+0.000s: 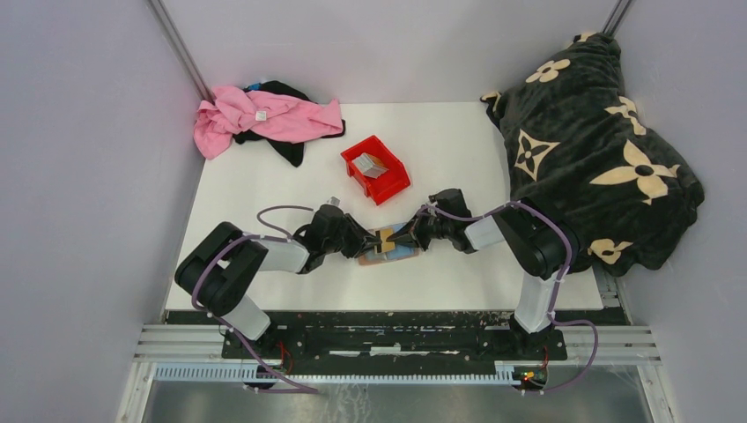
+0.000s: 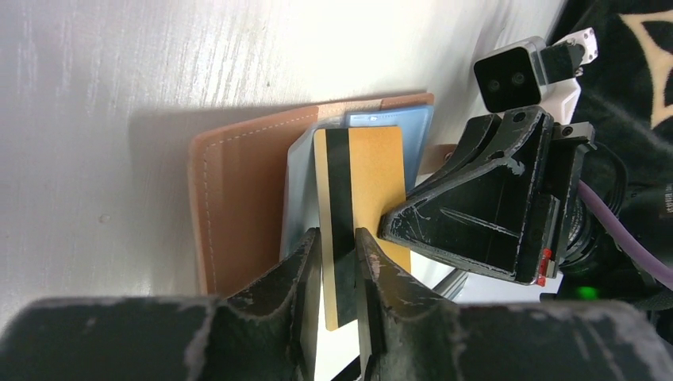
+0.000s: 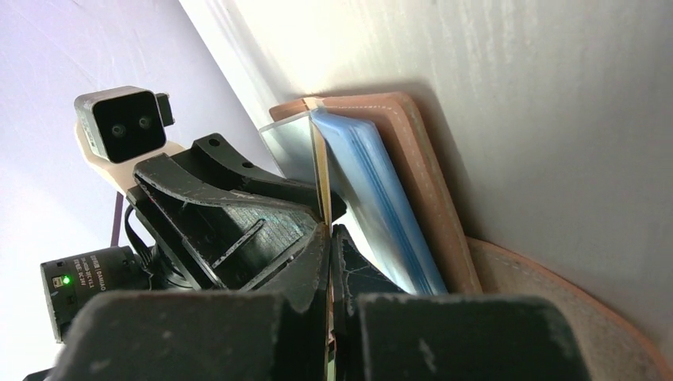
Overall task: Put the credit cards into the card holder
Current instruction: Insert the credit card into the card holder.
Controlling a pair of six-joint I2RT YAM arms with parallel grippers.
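Both arms reach low and inward over the table [image 1: 264,176], wrists meeting nose to nose above the card holder [image 2: 238,206], which lies open beneath the fingertips. The left gripper [image 2: 340,262] is closing on the gold card [image 2: 373,171], dark stripe between its jaws, the card standing on edge over a bluish card [image 2: 413,127] in the holder. The right gripper [image 3: 330,262], jaws pressed together, pinches the same gold card's edge from the opposite side.

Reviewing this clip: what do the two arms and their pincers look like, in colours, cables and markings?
Both arms: black joints, pale grey links, purple cable looped alongside. Left pincer and right pincer: black angular fingers, scuffed pale at the edges. A white-mounted black camera sits on each wrist; a green light glows nearby.
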